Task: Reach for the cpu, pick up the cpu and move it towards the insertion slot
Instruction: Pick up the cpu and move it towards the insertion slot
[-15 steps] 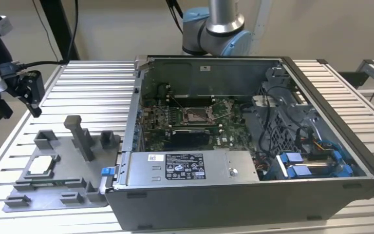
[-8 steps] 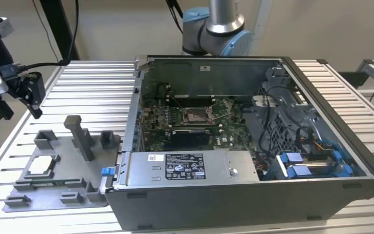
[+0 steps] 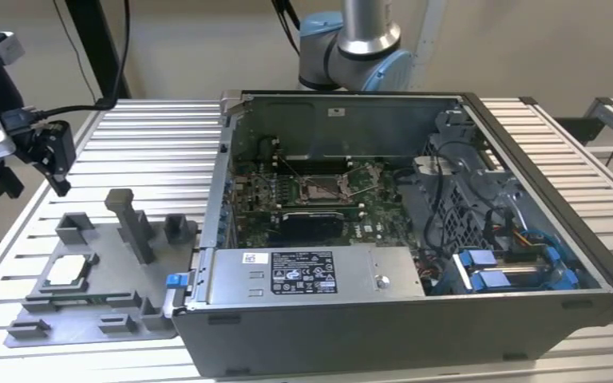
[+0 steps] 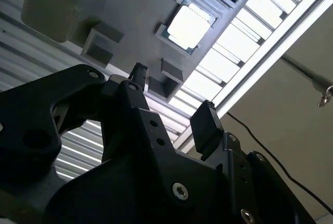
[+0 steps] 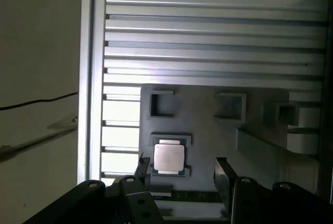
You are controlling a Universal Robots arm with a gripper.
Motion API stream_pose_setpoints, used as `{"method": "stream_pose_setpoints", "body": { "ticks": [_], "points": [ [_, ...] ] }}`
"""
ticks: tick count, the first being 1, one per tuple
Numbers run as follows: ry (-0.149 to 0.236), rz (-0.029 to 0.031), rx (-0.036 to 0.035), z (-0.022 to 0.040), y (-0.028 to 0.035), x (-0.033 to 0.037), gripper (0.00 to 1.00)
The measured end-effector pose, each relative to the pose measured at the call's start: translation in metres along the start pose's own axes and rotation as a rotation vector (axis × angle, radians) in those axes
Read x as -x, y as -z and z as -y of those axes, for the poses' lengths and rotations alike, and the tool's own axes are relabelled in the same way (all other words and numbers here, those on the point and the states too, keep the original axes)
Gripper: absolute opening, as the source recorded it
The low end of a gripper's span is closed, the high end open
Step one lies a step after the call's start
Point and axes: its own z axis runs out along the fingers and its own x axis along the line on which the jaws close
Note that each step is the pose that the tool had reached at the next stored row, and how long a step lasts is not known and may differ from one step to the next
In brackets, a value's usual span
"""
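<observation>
Silvery-white cpu [image 3: 67,271]: lay flat in recess of grey plastic fixture [image 3: 83,323] on slatted surface [image 3: 157,136], to exterior view's left of computer case [image 3: 605,271]; recess apparently there to fix its position for a clean grasp.

Insertion slot [image 3: 326,185]: 1 socket in green motherboard [image 3: 251,209] inside case, well apart from cpu.

Jaws: hung above fixture, spread wider than cpu, holding nothing, touching nothing. In both wrist views cpu [image 4: 188,26] [image 5: 169,157] lay beyond 2 fingertips.

Judged stage: reach; cpu not yet grasped.
</observation>
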Motion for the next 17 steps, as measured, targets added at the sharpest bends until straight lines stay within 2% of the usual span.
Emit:
{"method": "stream_pose_setpoints", "body": {
  "ticks": [17],
  "points": [
    [0.000,0.0000,-0.0001,0.0002,-0.0066,0.0000,1.00]
  ]
}}
